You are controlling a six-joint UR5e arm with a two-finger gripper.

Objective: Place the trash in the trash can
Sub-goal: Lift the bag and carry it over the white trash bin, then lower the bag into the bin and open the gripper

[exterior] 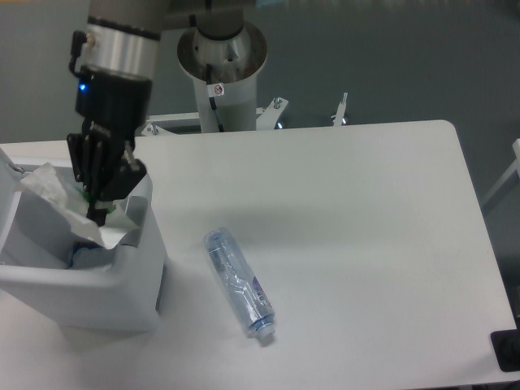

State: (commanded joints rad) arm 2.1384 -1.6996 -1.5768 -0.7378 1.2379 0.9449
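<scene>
Hanging over the open white trash can [122,276], gripper [99,213] points down into the bin's mouth at the left edge of the white table [366,244]. Fingers pinched narrow on the crinkled clear-white wrapper [57,199]; a bit of green shows at the pinch point. Wrapper spreads out to the left of the fingers, its lower part inside the bin's opening, upper edge above the rim. Blue light on the gripper body lit.

Bin: boxy, rounded corners, grey panel on the side facing the table centre; lid [10,175] swung open at far left, mostly cut off by the frame edge. Something bluish lies at the bottom inside, partly hidden by the wrapper and front wall; cannot tell what it is.

Crushed clear plastic bottle [240,283] lies flat on the table, right of the bin and apart from it, cap end toward the near edge, bluish label near that end. Robot base column [221,69] stands behind the table's far edge.
</scene>
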